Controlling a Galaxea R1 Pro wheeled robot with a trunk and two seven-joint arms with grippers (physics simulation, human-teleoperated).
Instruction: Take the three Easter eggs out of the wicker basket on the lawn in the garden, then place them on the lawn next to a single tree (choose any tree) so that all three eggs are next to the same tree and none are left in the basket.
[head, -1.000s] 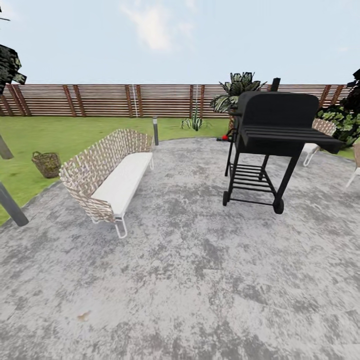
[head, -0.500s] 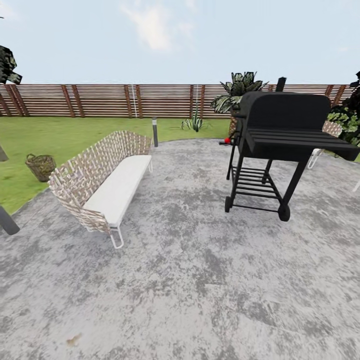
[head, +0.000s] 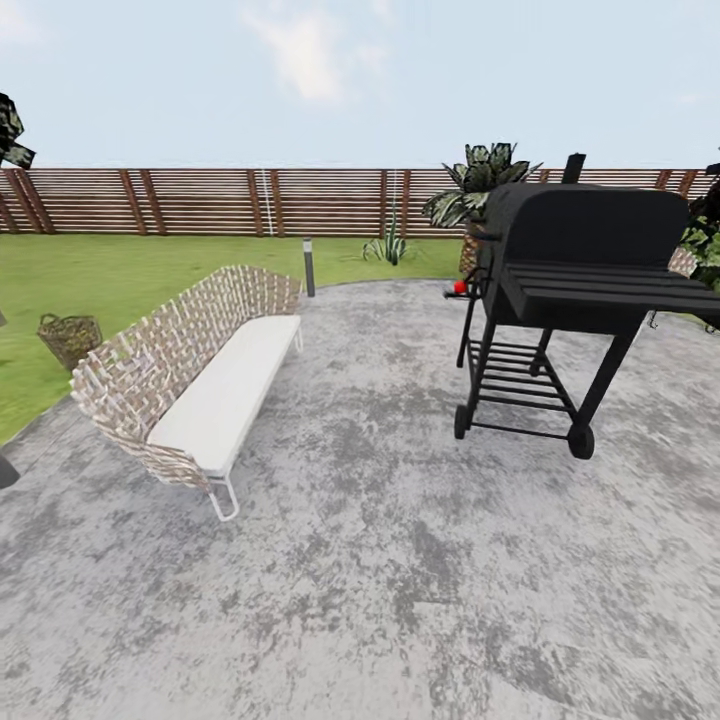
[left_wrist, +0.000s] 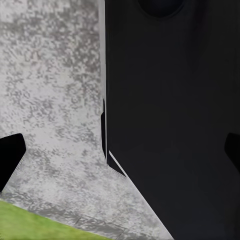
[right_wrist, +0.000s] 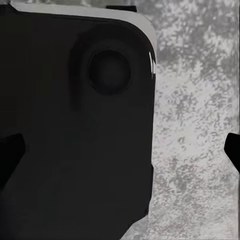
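The wicker basket (head: 68, 338) stands on the lawn (head: 130, 270) at the far left, beyond the patio's edge. It is small at this distance, and the Easter eggs cannot be made out in it. Dark mottled leaves of a tree (head: 8, 128) poke in at the left edge. In the left wrist view my left gripper (left_wrist: 120, 152) is open, its dark fingertips (left_wrist: 10, 155) wide apart over grey stone and the robot's black body. My right gripper (right_wrist: 120, 150) is open too, with nothing between its fingertips (right_wrist: 232, 150).
I stand on a round grey stone patio (head: 380, 560). A wicker bench with a white cushion (head: 195, 385) lies between me and the basket. A black wheeled grill (head: 570, 290) stands at the right. A short lamp post (head: 309, 266) and a slatted wooden fence (head: 220, 200) lie beyond.
The whole head view has shifted, so the camera moved: bench and basket have slid left and lower, and the grill looms larger and further right. Nothing in the scene itself has moved.
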